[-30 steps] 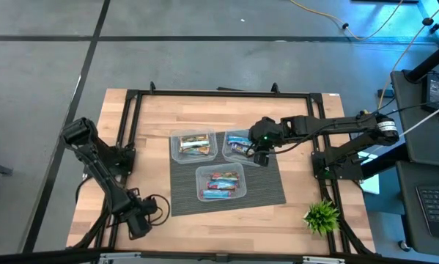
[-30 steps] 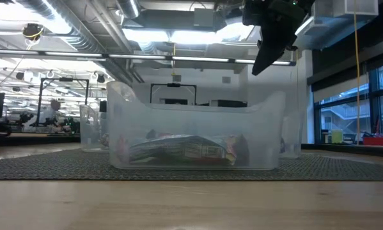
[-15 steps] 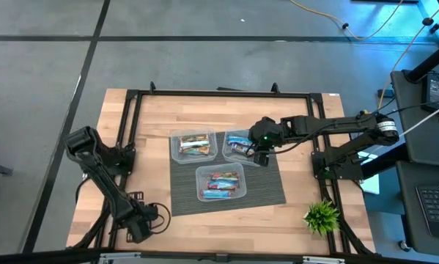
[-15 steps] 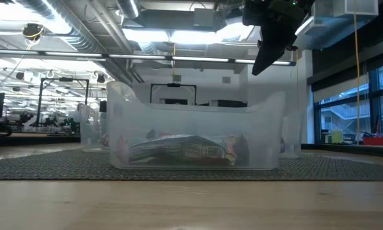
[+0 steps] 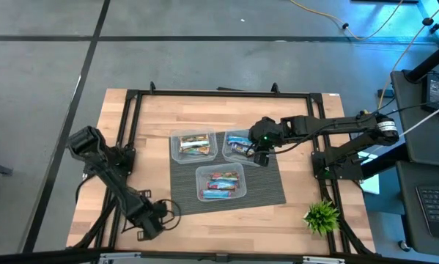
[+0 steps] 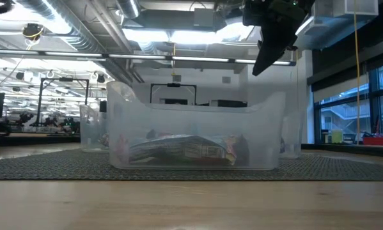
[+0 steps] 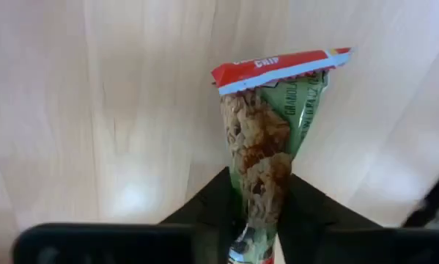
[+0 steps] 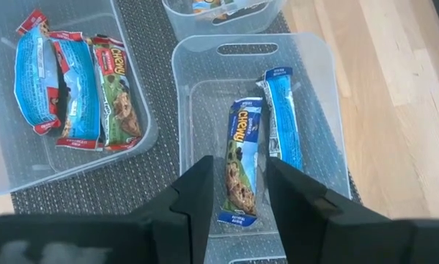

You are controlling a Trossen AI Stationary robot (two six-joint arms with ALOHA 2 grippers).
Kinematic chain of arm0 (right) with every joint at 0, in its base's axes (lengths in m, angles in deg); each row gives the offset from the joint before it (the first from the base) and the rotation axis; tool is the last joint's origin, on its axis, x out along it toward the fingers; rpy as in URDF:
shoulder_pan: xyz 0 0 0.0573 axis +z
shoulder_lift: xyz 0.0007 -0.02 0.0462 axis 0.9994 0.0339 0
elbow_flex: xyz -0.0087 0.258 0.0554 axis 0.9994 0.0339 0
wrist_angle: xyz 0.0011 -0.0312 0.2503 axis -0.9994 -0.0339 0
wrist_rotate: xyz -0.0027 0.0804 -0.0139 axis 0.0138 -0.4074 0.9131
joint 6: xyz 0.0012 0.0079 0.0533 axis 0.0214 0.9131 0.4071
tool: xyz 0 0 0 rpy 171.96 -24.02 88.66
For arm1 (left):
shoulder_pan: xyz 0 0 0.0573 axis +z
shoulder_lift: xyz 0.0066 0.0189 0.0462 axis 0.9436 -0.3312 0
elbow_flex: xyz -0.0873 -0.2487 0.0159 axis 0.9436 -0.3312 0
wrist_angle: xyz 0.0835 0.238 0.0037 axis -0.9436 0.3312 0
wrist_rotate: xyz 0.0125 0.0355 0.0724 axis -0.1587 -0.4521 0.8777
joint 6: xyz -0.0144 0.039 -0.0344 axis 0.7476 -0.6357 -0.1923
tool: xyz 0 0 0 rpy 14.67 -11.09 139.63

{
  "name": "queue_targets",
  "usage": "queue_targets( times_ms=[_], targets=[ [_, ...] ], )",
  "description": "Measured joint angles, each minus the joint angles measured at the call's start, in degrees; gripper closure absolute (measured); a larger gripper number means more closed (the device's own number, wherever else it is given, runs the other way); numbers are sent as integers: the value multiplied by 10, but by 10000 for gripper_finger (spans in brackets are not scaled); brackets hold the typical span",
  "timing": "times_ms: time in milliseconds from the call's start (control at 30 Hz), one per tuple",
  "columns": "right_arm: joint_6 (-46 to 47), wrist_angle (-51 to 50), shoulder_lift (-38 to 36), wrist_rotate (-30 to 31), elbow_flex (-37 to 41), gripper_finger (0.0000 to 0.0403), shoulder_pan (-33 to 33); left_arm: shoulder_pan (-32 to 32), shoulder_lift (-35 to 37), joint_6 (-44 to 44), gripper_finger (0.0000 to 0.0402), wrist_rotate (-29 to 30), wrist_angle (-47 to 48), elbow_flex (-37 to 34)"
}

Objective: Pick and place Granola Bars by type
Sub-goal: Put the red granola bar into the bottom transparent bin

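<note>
A green-and-red granola bar (image 7: 267, 132) shows over the bare wood in the left wrist view, with my left gripper (image 7: 262, 209) shut on it. That gripper (image 5: 155, 218) is near the table's front edge, left of the dark mat (image 5: 270, 187). My right gripper (image 8: 240, 192) hovers open above the right tub (image 5: 239, 145), which holds two blue bars (image 8: 242, 165). The near tub (image 5: 221, 183) holds blue and green bars (image 8: 72, 92). Bars also lie in the left tub (image 5: 192, 145). My left gripper pinches the green-and-red bar between its two fingers, on the two long sides (image 7: 257, 192) near one end. The wrapper is squeezed narrow there. The rest of the bar runs out past the fingertips to its red sealed end (image 7: 278, 67). Whether it rests on the wood, I cannot tell.
The three clear tubs stand on the dark mat at mid-table. A small green plant (image 5: 322, 216) sits at the near right corner. A black frame (image 5: 219, 93) rims the table. Bare wood lies left of the mat.
My left gripper has gone toward the table's right edge, along the near edge and closer to the mat. My right gripper has kept still above the right tub.
</note>
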Motion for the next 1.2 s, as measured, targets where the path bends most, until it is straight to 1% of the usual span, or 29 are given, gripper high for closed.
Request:
queue_targets(
  times_ms=[133, 233, 300, 467, 567, 700, 767, 867, 967, 1067, 1200],
  targets=[
    [-1, -2, 0, 0, 0, 272, 0, 45, 17, -26, 356, -2, 6, 26],
    [-1, -5, 0, 0, 0, 272, 0, 90, 35, -51, 364, 19, 8, 50],
    [-1, -5, 0, 0, 0, 272, 0, 120, 48, -71, 366, 52, 6, 70],
    [1, -6, 0, 0, 0, 272, 0, 203, 72, -126, 360, 167, 6, 122],
    [1, -6, 0, 0, 0, 272, 0, 256, 73, -188, 359, 196, -25, 157],
    [2, -9, 0, 0, 0, 272, 0, 313, 66, -288, 366, 193, -127, 178],
    [4, -13, 0, 0, 0, 272, 0, 334, 58, -327, 370, 193, -176, 179],
    [15, -26, 0, 0, 0, 272, 0, 357, 37, -377, 371, 177, -237, 180],
    [17, -54, 0, 0, 0, 272, 0, 370, 13, -400, 369, 159, -259, 180],
    [32, -86, 0, 0, 0, 272, 0, 375, -13, -400, 367, 131, -253, 179],
    [62, -120, 0, 0, 0, 272, 0, 374, -41, -399, 366, 118, -253, 179]
  ],
)
